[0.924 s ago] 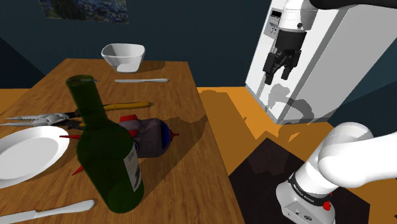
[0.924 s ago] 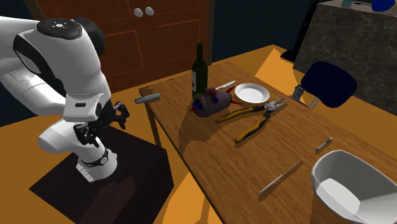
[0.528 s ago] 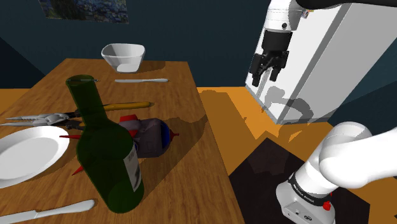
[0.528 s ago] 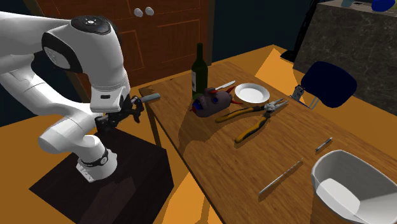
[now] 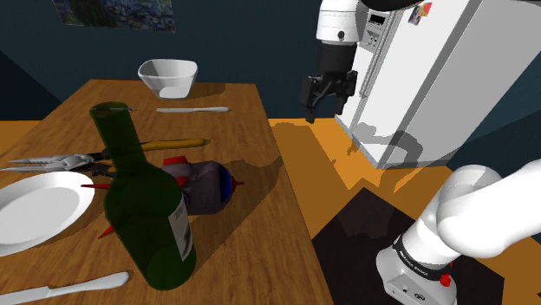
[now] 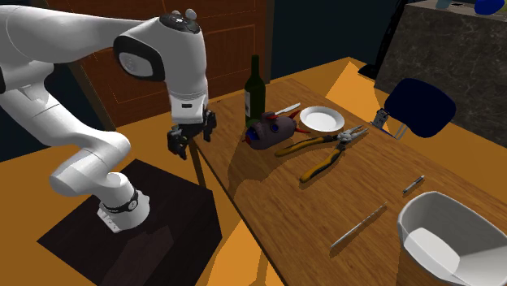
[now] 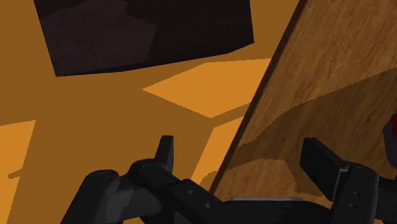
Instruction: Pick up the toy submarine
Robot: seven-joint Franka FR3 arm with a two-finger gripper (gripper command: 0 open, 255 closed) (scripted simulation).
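Claw: my gripper [image 6: 190, 138] hangs with its two black fingers [image 7: 165, 153] standing well apart, and nothing lies between them but the orange floor [image 7: 95, 127] and the edge of the wooden table [image 7: 331, 76].
Step in hand: the approach, as I judge it. I grip nothing, and the toy submarine [image 6: 268, 132] lies untouched.
Next move: I reckon I must travel in over the table toward the wine bottle [image 6: 253, 96], turn my fingers to span the hull's narrow width, and then come down. The bottle stands so close to the hull that I must take care not to knock it.
My place: off the table's corner, on the second exterior view's left of the wine bottle and well apart from it.
Toy submarine: it has a grey hull with a blue end and red fittings, and it lies on its side at the foot of the wine bottle, just beside it. I cannot tell whether the two touch. Bare table top lies between it and me.
Past the bottle: a white plate [image 6: 322, 119] sits near it on the side away from me. Yellow-handled pliers [image 6: 329, 154] lie a little further on, and a white bowl [image 6: 443, 236] is well apart from all of these.
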